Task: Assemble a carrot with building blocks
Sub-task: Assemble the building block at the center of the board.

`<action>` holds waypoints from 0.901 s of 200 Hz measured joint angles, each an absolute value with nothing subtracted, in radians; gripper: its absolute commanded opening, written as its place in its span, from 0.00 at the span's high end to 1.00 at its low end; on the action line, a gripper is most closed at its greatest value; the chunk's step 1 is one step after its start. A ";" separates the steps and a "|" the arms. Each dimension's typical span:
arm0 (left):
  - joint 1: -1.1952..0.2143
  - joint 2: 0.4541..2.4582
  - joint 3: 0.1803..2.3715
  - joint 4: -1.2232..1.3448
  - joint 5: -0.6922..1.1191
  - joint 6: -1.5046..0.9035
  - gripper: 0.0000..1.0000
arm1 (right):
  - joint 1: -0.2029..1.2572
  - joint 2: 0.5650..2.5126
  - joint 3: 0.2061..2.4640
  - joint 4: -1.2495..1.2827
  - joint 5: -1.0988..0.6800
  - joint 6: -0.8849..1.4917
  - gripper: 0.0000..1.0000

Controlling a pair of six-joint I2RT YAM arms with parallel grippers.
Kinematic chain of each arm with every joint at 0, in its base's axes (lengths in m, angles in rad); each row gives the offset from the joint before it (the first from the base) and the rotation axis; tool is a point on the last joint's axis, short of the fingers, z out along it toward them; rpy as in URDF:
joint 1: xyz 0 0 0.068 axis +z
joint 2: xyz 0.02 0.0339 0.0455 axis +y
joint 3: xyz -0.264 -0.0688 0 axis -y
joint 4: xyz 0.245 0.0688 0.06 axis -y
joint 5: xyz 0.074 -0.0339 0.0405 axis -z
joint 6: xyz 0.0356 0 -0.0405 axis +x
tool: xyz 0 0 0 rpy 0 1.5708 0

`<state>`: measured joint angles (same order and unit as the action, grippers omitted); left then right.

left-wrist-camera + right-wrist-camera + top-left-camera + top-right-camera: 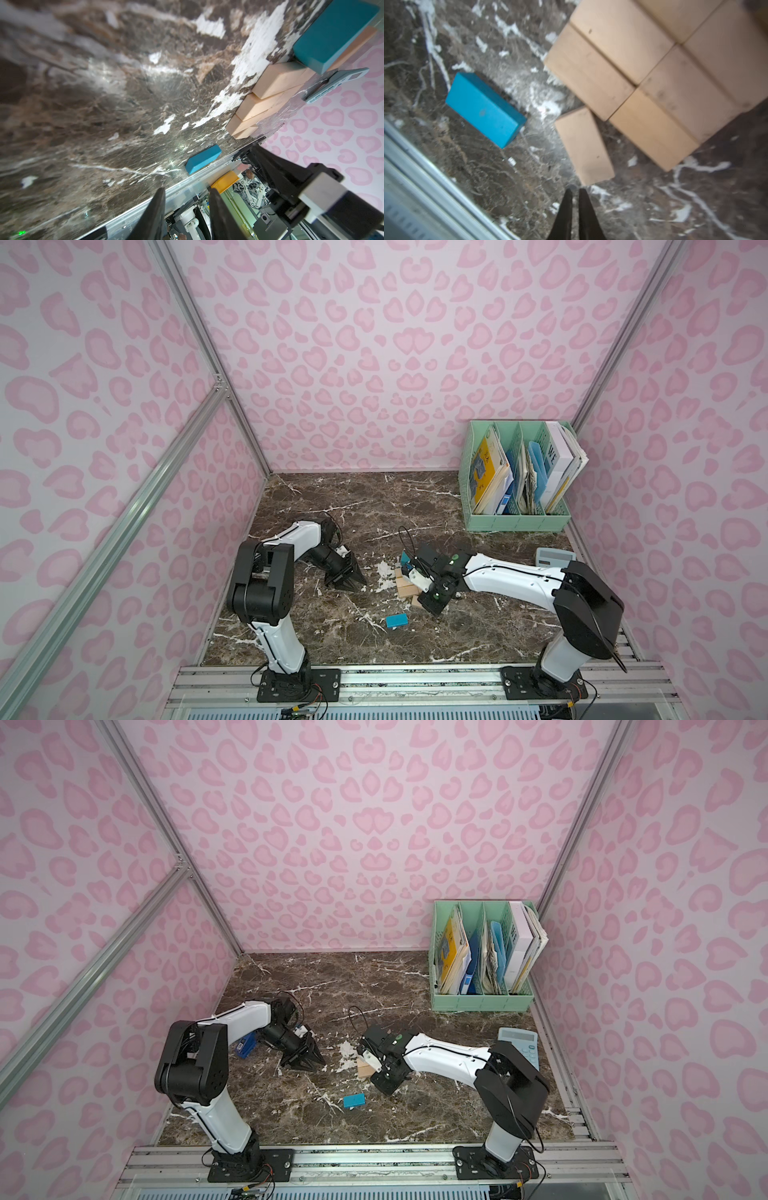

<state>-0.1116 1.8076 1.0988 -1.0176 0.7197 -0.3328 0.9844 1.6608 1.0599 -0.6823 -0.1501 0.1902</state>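
partly built carrot (633,72) on the marble table (332,497): tan rectangles laid flat in two touching rows, directly ahead of the right gripper (575,190); in the left wrist view the carrot (270,93) ends, on the side farthest from that gripper, at a blue block (332,35). one loose tan block (583,145) lies askew just beyond the right gripper's tips, between them and the rows, one corner close against the near end of the rows. right gripper clenched, fingers nearly meeting with nothing between them; whether the tips touch the loose block cannot be told. blue rectangle (485,109) lies alone, off to one side of the right gripper's tips and apart from the rows; in both top views the blue rectangle (397,621) (354,1100) sits nearer the front rail than either gripper. left gripper (187,188) released, jaws apart and empty, well clear of the carrot. beyond the right arm: calculator (519,1042) and green file holder (515,522)
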 measured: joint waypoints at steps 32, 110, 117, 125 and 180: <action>-0.112 1.825 1.118 -1.022 0.721 -0.323 0.63 | 0.981 1.612 0.993 -0.585 -0.243 0.274 1.00; -0.112 1.827 1.121 -1.030 0.724 -0.311 0.63 | 0.980 1.750 1.018 -0.521 -0.284 0.316 1.00; -0.112 1.827 1.121 -1.031 0.724 -0.311 0.63 | 0.980 1.756 1.021 -0.521 -0.283 0.313 1.00; -0.112 1.827 1.121 -1.031 0.724 -0.311 0.63 | 0.980 1.760 1.025 -0.524 -0.281 0.311 1.00; -0.112 1.828 1.123 -1.033 0.725 -0.311 0.65 | 0.963 1.769 1.036 -0.545 -0.257 0.297 1.00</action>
<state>-0.1116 1.8278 1.1229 -1.0328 0.7246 -0.3111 0.9630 1.7691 1.0363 -0.5446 -0.2569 0.2974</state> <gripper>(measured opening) 0.350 0.048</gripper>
